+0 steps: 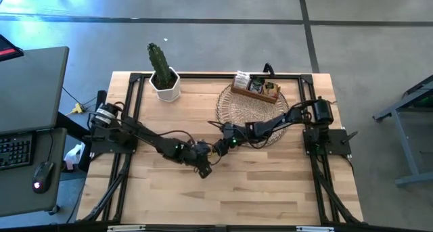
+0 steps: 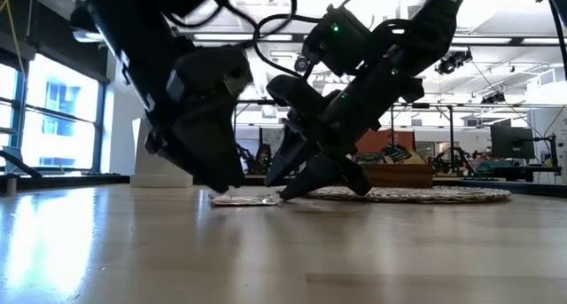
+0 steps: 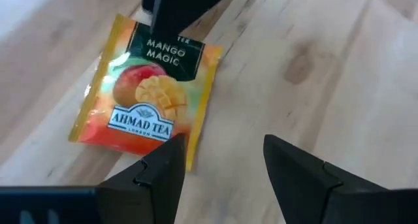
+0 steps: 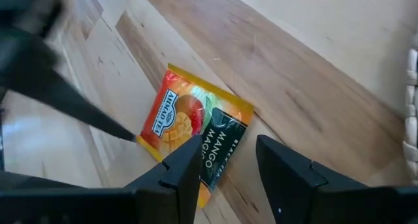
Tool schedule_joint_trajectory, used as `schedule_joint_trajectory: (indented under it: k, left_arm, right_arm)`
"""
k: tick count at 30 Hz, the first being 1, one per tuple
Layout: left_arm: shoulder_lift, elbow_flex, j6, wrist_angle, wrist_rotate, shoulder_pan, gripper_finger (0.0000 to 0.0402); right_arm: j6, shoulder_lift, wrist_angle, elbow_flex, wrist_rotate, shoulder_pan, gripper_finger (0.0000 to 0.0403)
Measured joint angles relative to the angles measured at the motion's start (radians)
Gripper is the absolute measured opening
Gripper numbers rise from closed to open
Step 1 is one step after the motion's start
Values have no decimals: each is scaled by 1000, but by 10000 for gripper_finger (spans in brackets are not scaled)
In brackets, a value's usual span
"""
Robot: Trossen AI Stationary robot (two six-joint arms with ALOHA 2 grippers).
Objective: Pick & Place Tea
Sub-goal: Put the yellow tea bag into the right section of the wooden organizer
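Around me: a green cactus in a white hexagonal pot (image 1: 163, 76) stands at the table's far edge, well clear of my arms. A brown wooden compartment box (image 1: 256, 88) holding a few small packets sits on the far rim of a round woven wicker mat (image 1: 238, 107). Nothing lies between my fingers and the sachet but my own two arms, which crowd in from either side.

Surface: a pale wooden plank table top (image 1: 257, 184) in a black metal frame.

Room: grey floor all round; a dark desk with a keyboard and a mouse (image 1: 41, 175) to my left; in the low view, bright windows and distant workbenches beyond the table.

Tea: one yellow-orange square sachet printed with a mango and a dark label band (image 3: 147, 93) (image 4: 196, 132) lies flat on the wood, just off the mat's near edge and between my two grippers. Its dark band end points towards my right arm.

My left gripper (image 3: 222, 162): spread apart, empty, low beside the sachet's edge.

My right gripper (image 4: 225, 162): spread apart, empty, over the band end.
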Motion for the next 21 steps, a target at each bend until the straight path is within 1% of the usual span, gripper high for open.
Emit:
schedule_joint_trajectory:
  k: [3,4,7,8,11,13,14,16,21]
  left_arm:
    - [-73,17,-19,-83,-83,-47,202]
    - [-85,24,-34,-82,-110,-61,202]
    - [-80,16,-85,-148,-159,-87,202]
    - [-75,12,-98,-161,-163,-92,202]
    - [-36,19,-118,-121,-166,-91,202]
    - [-9,9,-135,-164,-160,-85,202]
    - [1,7,-137,-174,-155,-85,202]
    - [29,18,-146,-126,-144,-71,202]
    - [47,16,-153,-143,-138,-59,202]
  right_arm:
    - [-3,0,0,0,-11,-8,144]
    - [-3,0,-3,0,-18,-11,144]
    - [-3,0,-4,0,-26,-17,144]
    - [-3,0,0,0,-29,-16,144]
    - [-5,0,10,-1,-44,-17,144]
    - [-6,-2,0,4,-51,-15,144]
    - [-6,-2,-13,10,-53,-14,144]
    - [-24,-2,-40,26,-70,-13,144]
    - [-68,-3,-138,92,-72,-8,144]
